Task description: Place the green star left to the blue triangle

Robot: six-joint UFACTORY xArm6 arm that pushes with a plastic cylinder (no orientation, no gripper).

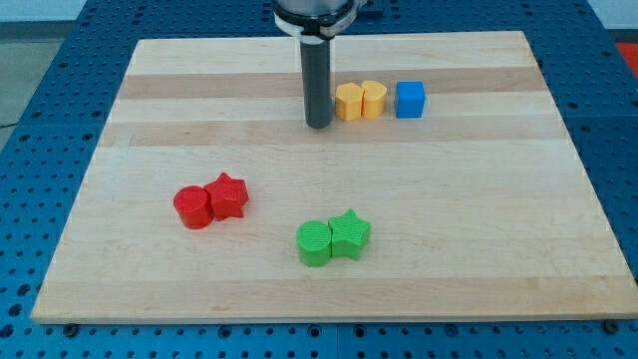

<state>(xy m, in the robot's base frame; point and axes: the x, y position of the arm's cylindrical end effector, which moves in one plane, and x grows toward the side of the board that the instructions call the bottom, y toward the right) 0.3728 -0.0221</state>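
Observation:
The green star lies near the view's bottom centre, touching a green cylinder on its left. The only blue block that shows is a cube-like one near the view's top, right of centre. No blue triangle shows; the rod hides the patch of board behind it. My tip rests on the board just left of a yellow block, far above the green star in the view.
A second yellow block touches the first on its right, between it and the blue block. A red cylinder and a red star touch each other at the view's left. The wooden board sits on a blue perforated table.

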